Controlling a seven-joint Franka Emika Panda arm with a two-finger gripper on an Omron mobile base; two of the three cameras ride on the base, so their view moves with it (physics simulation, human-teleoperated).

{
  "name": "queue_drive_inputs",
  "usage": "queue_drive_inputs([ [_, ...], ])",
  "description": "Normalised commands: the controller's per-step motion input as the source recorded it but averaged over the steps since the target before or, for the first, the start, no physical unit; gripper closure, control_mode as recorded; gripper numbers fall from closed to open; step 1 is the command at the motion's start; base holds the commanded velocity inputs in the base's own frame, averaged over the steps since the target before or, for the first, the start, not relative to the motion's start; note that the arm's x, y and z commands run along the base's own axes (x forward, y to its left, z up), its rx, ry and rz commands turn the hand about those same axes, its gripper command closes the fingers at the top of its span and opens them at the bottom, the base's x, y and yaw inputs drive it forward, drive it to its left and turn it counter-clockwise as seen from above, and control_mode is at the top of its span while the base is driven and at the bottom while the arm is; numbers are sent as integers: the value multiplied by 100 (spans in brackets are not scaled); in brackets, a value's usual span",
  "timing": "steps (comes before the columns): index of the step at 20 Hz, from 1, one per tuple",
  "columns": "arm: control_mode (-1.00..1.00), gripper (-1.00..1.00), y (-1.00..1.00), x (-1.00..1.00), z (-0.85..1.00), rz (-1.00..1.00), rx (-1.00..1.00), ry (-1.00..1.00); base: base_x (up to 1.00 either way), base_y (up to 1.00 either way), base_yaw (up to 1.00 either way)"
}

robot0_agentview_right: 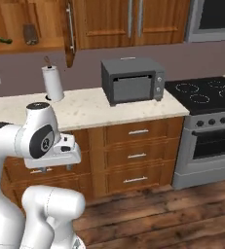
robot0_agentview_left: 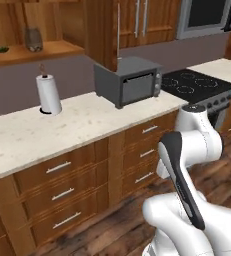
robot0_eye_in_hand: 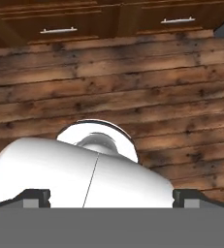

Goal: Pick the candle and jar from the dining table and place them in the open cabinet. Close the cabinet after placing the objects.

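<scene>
On the wall, at 12 o'clock: cabinet (robot0_agentview_right: 46,29), door ajar above the bench (robot0_agentview_right: 94,108).
Jaws: spread wide, empty, aimed at the wood floor (robot0_eye_in_hand: 108,87).
Candle, jar: elsewhere; likely light, jar lid loose — grip bodies low.

The cream speckled bench (robot0_agentview_left: 87,122) over wooden drawers carries a white paper-towel roll (robot0_agentview_left: 48,93) standing upright toward its back edge and a grey toaster oven (robot0_agentview_left: 128,80) well apart from it, just beside the black stovetop (robot0_agentview_left: 197,84) at the bench's end.
</scene>
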Motion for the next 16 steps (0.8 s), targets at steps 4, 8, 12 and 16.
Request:
queue_drive_inputs([
  [4,100,-100,0,0,0,0,0,0,-75,0,-57],
  [8,100,-100,0,0,0,0,0,0,-9,-1,-49],
  [12,100,-100,0,0,0,0,0,0,65,-17,-34],
  [16,100,-100,0,0,0,0,0,0,100,-29,-31],
])
